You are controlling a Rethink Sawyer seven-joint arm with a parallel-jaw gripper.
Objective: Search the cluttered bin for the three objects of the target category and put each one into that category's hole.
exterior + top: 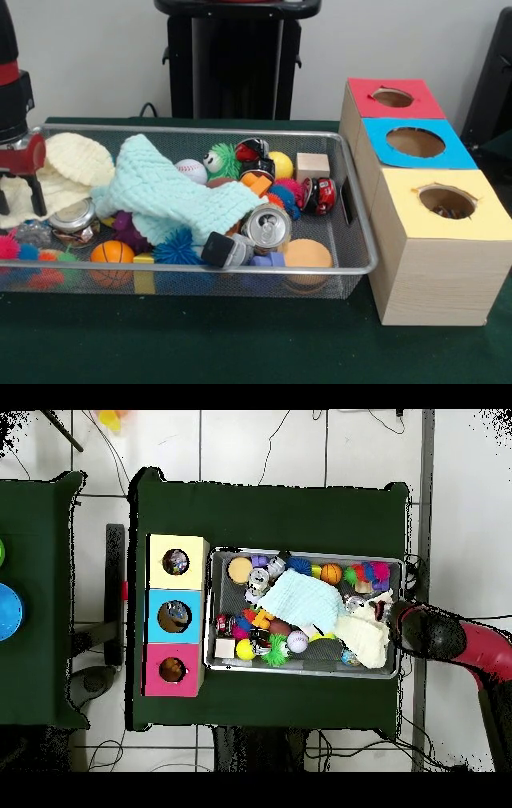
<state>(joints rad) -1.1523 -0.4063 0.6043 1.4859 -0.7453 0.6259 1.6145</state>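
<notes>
Gripper (20, 196) at the bin's (356, 200) end farthest from the boxes (436, 264), fingers spread, over the cream cloth (76, 160). Soda can (266, 226) beside mint cloth (172, 200), mid-bin.

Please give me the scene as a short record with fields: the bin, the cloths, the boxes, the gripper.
bin: wire mesh bin full of toys, balls and cans
cloths: light blue knitted cloth across the middle; cream knitted cloth at the gripper's end
boxes: red-topped box, blue-topped box, yellow-topped box in a row beside the bin, each with a round hole
gripper: gripper open, over the cream cloth
</notes>
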